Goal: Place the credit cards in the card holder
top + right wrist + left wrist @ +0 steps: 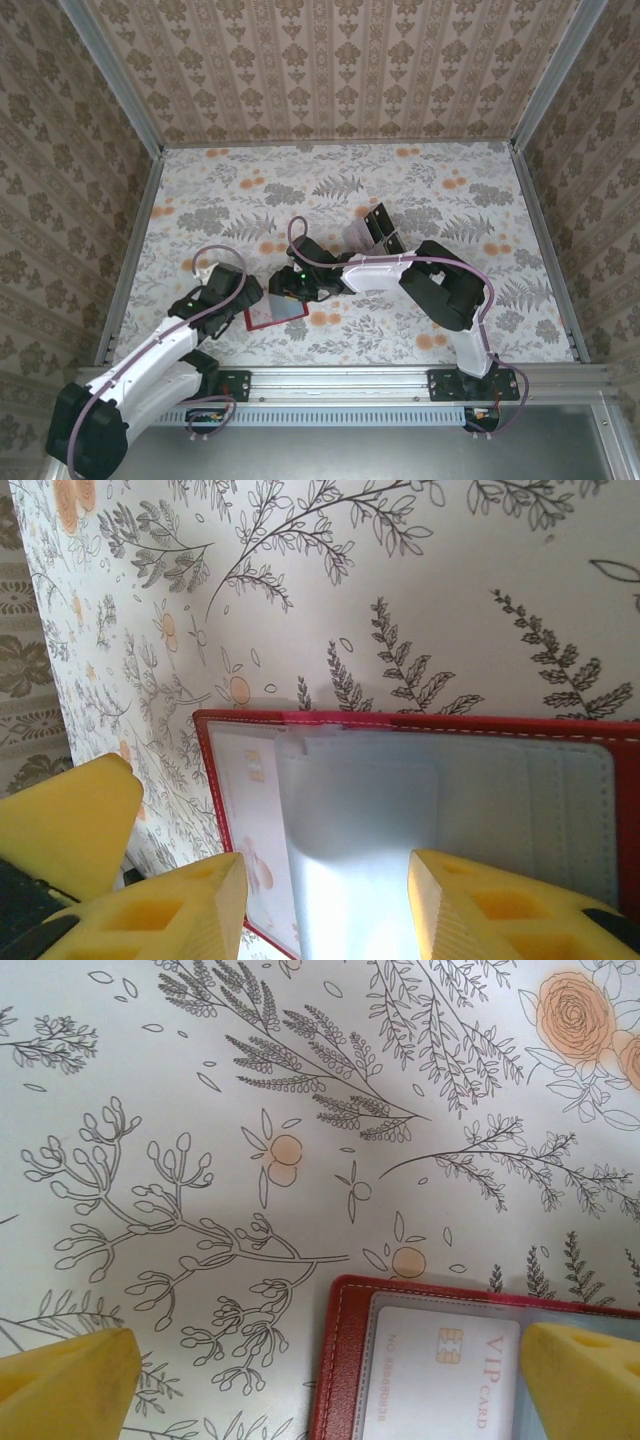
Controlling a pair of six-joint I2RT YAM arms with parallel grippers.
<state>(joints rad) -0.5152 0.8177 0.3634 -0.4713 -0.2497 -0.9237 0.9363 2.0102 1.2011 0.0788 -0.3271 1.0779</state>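
The red card holder [262,318] lies open on the table between the two arms, its greyish pockets up. My left gripper [330,1345] hangs open over the holder's corner [345,1360], where a white VIP card [440,1380] sits in a clear pocket. My right gripper [328,865] hovers over the holder's inside [420,725] with its jaws partly apart. An empty, glossy pale-reflecting pocket [360,830] lies between them. In the top view the left gripper [232,290] and right gripper [290,283] flank the holder's far edge. Black credit cards [381,224] stand in a tray.
A clear compartmented tray [358,234] stands just beyond the right arm's forearm. Floral paper covers the table [450,190], and patterned walls with metal rails close it in on three sides. A yellow finger [70,820] of the other gripper is close at the left.
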